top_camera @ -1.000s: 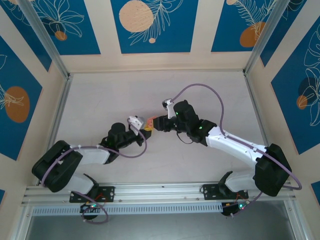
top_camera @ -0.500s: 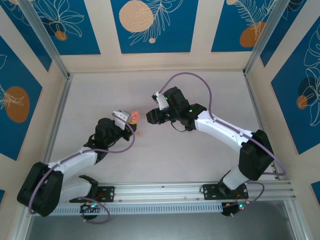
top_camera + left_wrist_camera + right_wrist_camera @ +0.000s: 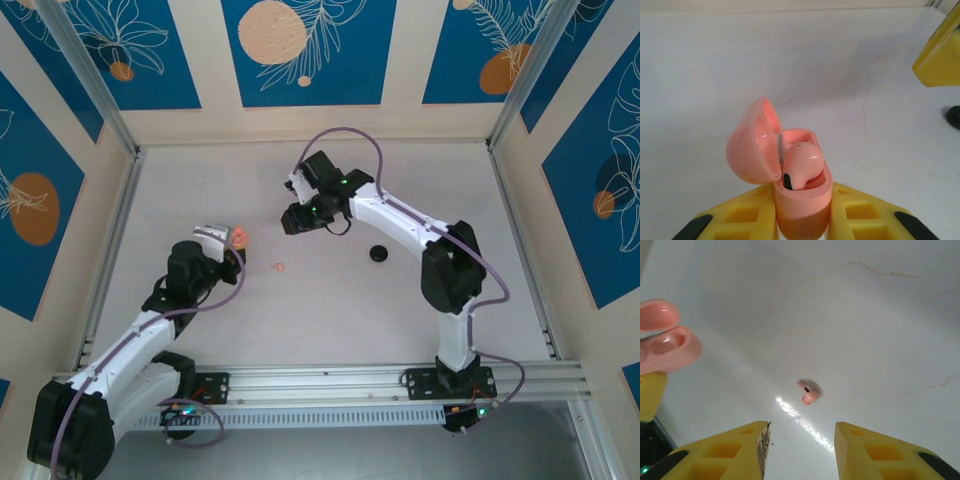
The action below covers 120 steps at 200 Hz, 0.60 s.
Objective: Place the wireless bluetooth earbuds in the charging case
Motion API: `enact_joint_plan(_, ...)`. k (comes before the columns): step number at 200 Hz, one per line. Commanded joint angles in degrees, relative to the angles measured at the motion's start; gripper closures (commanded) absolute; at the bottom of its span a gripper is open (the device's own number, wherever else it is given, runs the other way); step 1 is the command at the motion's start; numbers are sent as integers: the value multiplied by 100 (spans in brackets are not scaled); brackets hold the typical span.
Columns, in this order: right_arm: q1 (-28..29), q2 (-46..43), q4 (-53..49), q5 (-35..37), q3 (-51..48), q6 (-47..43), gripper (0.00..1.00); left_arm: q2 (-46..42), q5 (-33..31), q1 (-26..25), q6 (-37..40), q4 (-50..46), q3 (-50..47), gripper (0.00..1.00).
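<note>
On your left, the left gripper (image 3: 803,194) is clamped almost fully closed on the base of the pink charging case (image 3: 805,209) and holds it upright off the table (image 3: 330,320). The case's lid (image 3: 747,150) is swung open toward 9 o'clock. One pink earbud (image 3: 802,162) already sits in the case, bulb up. It looks seated, though you can't confirm from here that it is fully home. The slot beside it, at roughly 11 o'clock from that bud, looks empty. So you are about halfway for this case.

Moving right in the overhead view, the second pink earbud (image 3: 279,267) lies loose on the table at about 4 o'clock from the held case, near it but not touching. This is the piece left to do.

Further right, the right gripper (image 3: 801,432) hovers above that loose bud with its claw partly open and nothing between the yellow fingers (image 3: 740,450). In its wrist view the bud lies at 12 o'clock from the gap. From the overhead view, the gripper sits at about 1 o'clock from the bud.

Furthest right, a small black item (image 3: 377,253) rests on the table at about 3 o'clock from the loose bud, well apart. It is too small to identify.

You have yet to pick up the loose bud, carry it to the case and seat it.
</note>
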Motion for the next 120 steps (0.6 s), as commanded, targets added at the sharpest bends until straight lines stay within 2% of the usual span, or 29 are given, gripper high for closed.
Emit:
enact_joint_plan(1,-6,467,-903,0,528,-173,60,-125,-187,75,-161,-502,155,77)
enact_joint_plan(39,42,1111,-1313,-209,1109,14,59,-230,-276,84,-174,-653,178,77)
enact_joint_plan(120,364,1653,-1348,-509,1116,557,59,-279,-259,85,-198,-625,175,77)
